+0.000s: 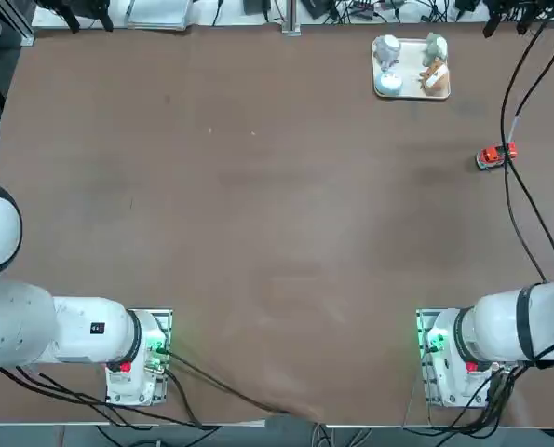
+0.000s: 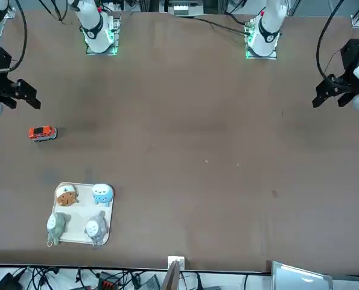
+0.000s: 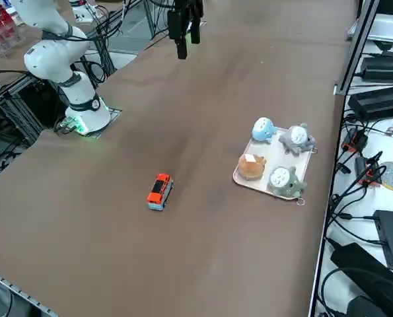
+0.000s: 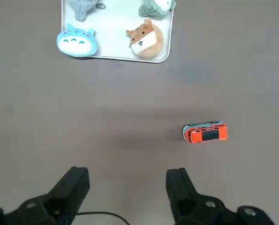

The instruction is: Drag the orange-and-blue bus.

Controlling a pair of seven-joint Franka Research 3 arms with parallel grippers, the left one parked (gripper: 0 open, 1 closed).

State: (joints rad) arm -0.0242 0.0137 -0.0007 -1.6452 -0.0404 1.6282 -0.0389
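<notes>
The tiny red-orange toy bus (image 4: 205, 132), likely light, rigid and free-rolling, sits alone on the brown bench (image 1: 258, 233); the right gripper (image 4: 128, 187) hovers wide open, empty; pinch its long sides.

A broad brown surface (image 1: 258, 214) fills the room's middle, matte and evenly lit from above. Dark cables (image 3: 355, 284) trail along its edges. Beside it, black equipment boxes (image 3: 381, 99) sit on a pale side shelf (image 3: 381, 30), and a metal frame (image 3: 11, 112) stands at the other side.
</notes>
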